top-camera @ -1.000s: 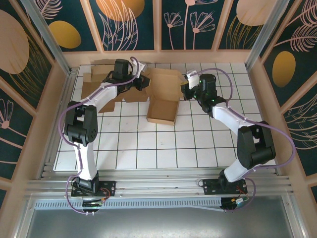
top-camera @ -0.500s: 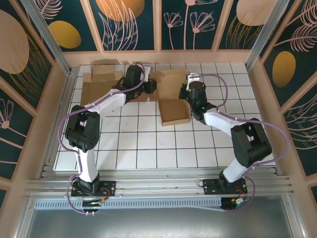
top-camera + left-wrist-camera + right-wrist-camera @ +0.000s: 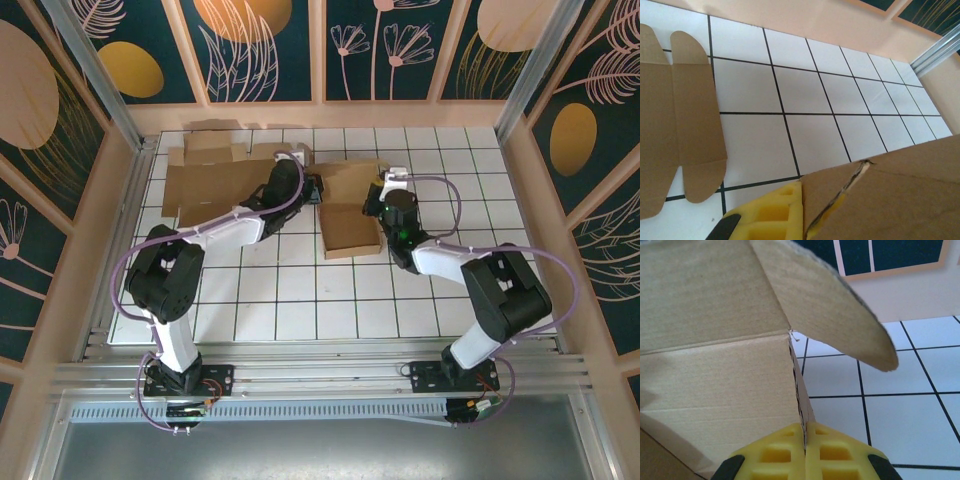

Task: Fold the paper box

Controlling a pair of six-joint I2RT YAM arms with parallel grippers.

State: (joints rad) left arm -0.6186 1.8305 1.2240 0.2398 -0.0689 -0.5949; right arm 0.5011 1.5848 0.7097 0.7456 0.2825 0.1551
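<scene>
Now the paper box sits near the middle of the white, black-gridded surface, a little toward the far side, between the two arms. It is half formed. From above, an open brown tray with raised walls lies toward the near side and the lid panel stands up behind it. The left pincer is at the box's far-left edge and the right pincer at its far-right edge, each touching the cardboard.

From the left wrist, the left pincer is closed on an edge of the box. One of its yellow pads presses one face of the board, and a sliver of yellow shows through a slit just beside it. The gripped panel runs tilted across the lower right of that view.

From the right wrist, the right pincer is clamped on a thin upright wall of the box, with only the cardboard's edge between its pads. A rounded flap juts out above this wall, tilted to the right over the tiles.

Flat cardboard blanks lie on the far-left part of the surface, and the left arm reaches across their near edge. One of them, with rounded tabs, lies flat at the left of the left wrist's view.
</scene>
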